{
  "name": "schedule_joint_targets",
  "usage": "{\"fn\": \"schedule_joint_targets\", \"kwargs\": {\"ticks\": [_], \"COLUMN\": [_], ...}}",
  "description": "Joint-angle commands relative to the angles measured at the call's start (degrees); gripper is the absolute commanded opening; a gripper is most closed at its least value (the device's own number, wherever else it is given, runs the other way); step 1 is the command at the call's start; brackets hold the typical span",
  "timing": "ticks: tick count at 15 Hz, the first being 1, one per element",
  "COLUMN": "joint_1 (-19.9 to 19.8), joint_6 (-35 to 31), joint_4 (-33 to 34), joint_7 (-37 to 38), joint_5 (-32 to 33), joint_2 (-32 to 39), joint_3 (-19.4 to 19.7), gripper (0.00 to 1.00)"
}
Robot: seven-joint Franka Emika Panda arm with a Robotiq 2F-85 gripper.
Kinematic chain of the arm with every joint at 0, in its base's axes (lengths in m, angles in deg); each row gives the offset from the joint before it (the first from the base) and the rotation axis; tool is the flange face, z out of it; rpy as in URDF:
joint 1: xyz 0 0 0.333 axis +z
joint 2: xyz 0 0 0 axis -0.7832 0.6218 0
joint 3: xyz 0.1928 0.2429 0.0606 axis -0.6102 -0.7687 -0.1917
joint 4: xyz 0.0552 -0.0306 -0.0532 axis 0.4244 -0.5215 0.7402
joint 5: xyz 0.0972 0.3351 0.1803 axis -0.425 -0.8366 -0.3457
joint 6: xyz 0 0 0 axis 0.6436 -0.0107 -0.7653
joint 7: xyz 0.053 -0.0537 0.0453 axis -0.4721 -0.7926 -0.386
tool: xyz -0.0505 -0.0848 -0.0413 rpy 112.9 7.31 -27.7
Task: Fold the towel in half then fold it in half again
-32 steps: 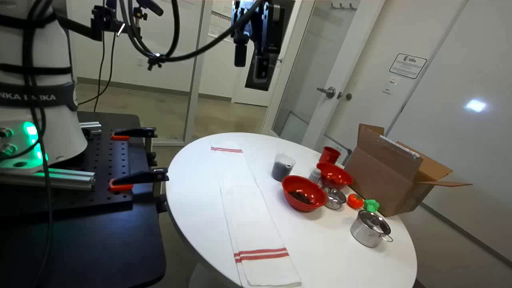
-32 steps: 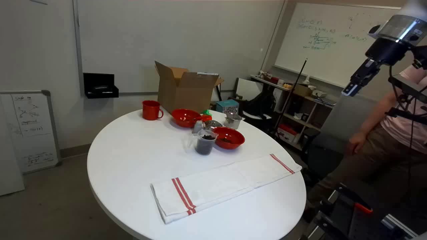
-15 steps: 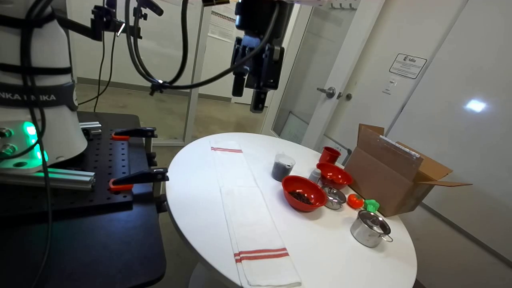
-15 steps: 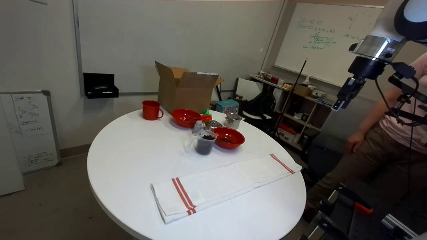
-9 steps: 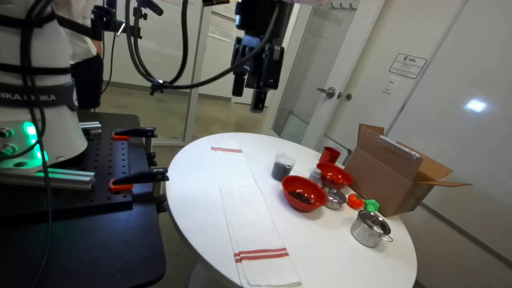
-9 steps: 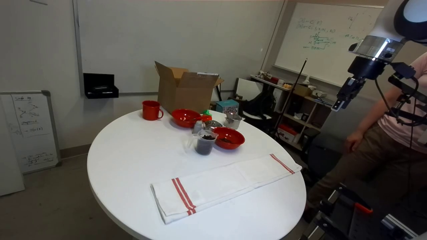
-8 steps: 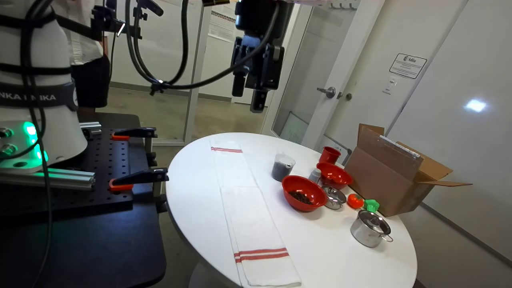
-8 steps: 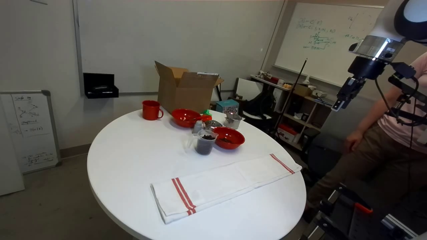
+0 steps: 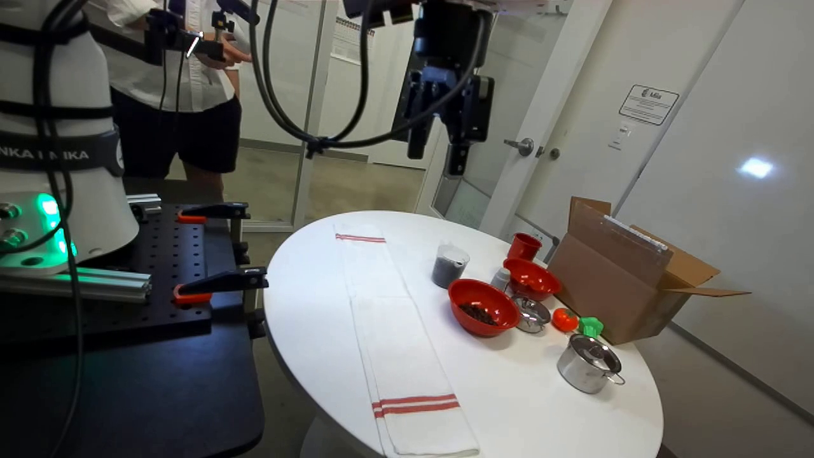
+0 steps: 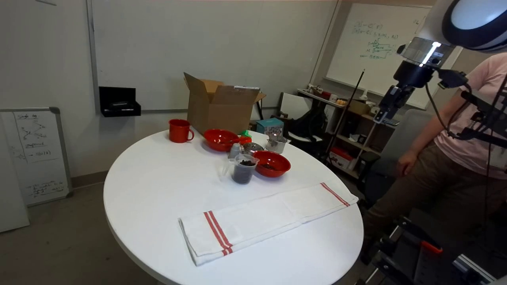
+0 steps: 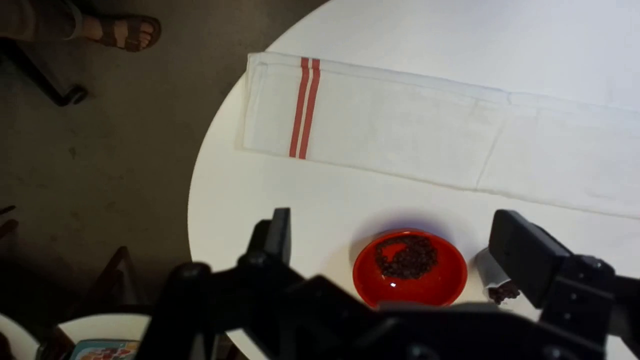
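Observation:
The white towel (image 9: 407, 353) lies flat on the round table as a long narrow strip, with red stripes near both short ends in both exterior views. Layered edges show along one long side and at the near end (image 10: 190, 241). A faint crease crosses its middle in the wrist view, where part of the towel (image 11: 390, 120) runs out of frame at right. High above the table, my gripper (image 9: 436, 161) points downward, touching nothing. Its fingers stand wide apart in the wrist view, the gripper (image 11: 393, 217) having only air between them, with the table far below.
A red bowl (image 9: 483, 308) with dark bits and a clear cup (image 9: 450, 266) stand beside the towel. Farther off are another red bowl (image 10: 221, 140), a red mug (image 10: 180, 131), a steel pot (image 9: 589, 364) and a cardboard box (image 10: 222, 107). People stand near the robot base.
My gripper has come down, then moved farther out over the table, rightward in an exterior view, staying open. The towel has not moved. A person in white has stepped in behind the base.

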Motion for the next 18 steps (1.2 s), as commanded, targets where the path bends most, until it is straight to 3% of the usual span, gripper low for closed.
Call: {"fn": "schedule_joint_targets", "kwargs": {"ticks": [1, 5, 9, 13, 15, 16, 18], "joint_1": [-0.7, -1.1, -1.1, -2.4, -4.0, -2.1, -2.7], "joint_6": [-4.8, -7.8, -8.1, -8.5, -9.1, -7.6, -7.9], "joint_4": [9.5, 17.3, 19.5, 18.6, 18.1, 17.9, 17.9], "joint_7": [9.4, 18.8, 20.0, 18.4, 16.6, 18.0, 17.3], "joint_5": [2.4, 4.4, 2.0, -0.6, -4.3, -1.9, -3.6], "joint_2": [14.2, 27.5, 35.9, 40.6, 41.4, 40.3, 41.1], "joint_3": [-3.2, -2.0, 2.1, 4.6, 4.0, 5.2, 5.1], "gripper": [1.0, 1.0, 1.0, 1.0, 1.0, 1.0, 1.0]}}
